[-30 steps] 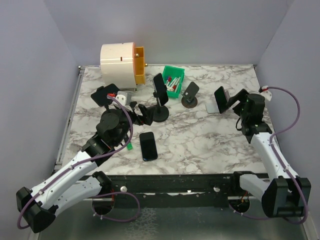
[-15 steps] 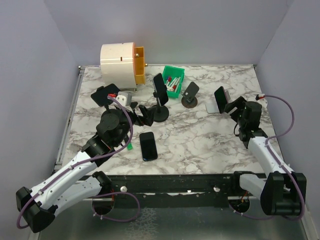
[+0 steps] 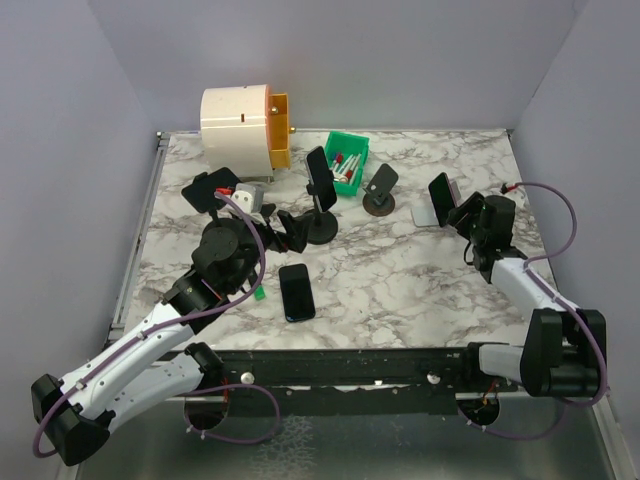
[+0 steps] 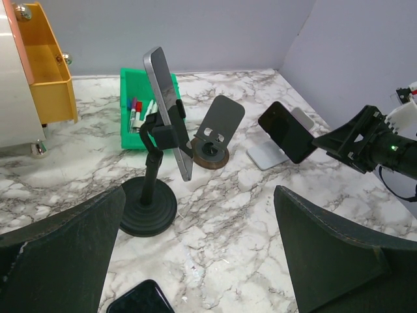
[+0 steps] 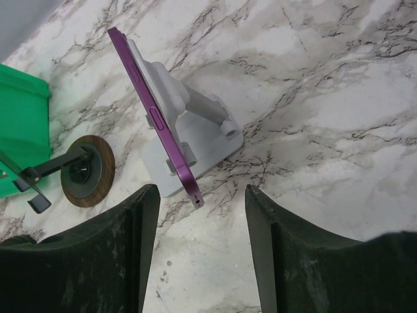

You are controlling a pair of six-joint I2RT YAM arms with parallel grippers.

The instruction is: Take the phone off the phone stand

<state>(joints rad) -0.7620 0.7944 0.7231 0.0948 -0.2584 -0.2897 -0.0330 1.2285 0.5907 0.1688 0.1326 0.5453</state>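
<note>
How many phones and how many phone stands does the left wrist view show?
Phones: 3 (silver phone, purple phone, black phone)
Phone stands: 3 (black stand, round-base stand, white stand)
Total: 6

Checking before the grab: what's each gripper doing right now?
Left gripper: open, holding nothing.
Right gripper: open, holding nothing; the purple phone is close in front of its fingertips, on the white stand.
</note>
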